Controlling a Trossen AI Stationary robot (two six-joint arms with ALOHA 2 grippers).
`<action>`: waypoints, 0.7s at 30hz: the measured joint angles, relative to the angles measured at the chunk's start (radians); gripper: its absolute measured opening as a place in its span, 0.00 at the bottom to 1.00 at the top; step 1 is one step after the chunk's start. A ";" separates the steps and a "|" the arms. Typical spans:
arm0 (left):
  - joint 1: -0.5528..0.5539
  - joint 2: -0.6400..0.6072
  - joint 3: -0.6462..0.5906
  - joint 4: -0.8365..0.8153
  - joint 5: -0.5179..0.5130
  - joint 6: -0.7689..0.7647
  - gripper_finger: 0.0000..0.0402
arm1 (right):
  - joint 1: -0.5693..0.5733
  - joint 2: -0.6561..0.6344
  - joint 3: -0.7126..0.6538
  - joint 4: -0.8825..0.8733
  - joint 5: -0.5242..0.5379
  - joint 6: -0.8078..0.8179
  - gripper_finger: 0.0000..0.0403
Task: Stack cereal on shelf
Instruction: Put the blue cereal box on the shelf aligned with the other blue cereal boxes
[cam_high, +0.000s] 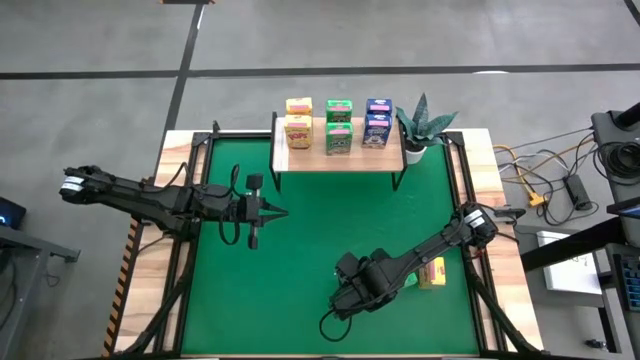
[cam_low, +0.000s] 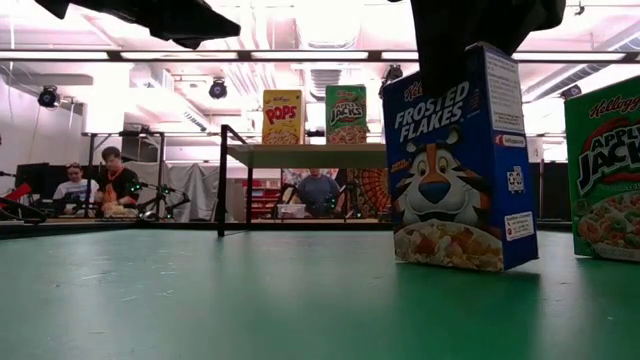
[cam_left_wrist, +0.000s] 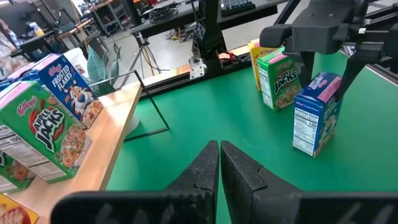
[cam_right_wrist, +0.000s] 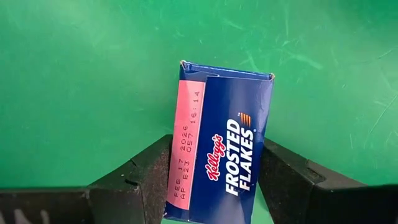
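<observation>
The right claw (cam_right_wrist: 214, 180) straddles the top of a blue cereal box (cam_right_wrist: 219, 146) standing on the near table (cam_high: 300, 260), ready to lift it to the far shelf (cam_high: 335, 160), while the left claw (cam_left_wrist: 219, 165) waits shut.

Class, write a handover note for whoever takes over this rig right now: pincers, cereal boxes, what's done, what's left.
Left pincer: shut, empty, over the mat left of centre.
Right pincer: part open around the blue box, which stands on the mat.
Done: six boxes on the shelf.
Left: blue box, green box, yellow box near the mat's right edge.
</observation>
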 joint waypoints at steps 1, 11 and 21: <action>0.000 0.000 0.000 0.000 0.000 -0.002 0.00 | 0.000 0.000 0.000 0.000 0.005 -0.002 0.50; 0.000 0.000 0.000 0.000 0.000 -0.042 0.00 | 0.000 0.000 0.000 0.000 0.006 -0.069 0.50; 0.000 0.000 0.000 0.000 0.000 -0.042 0.00 | 0.000 -0.004 0.000 0.002 0.006 -0.095 0.45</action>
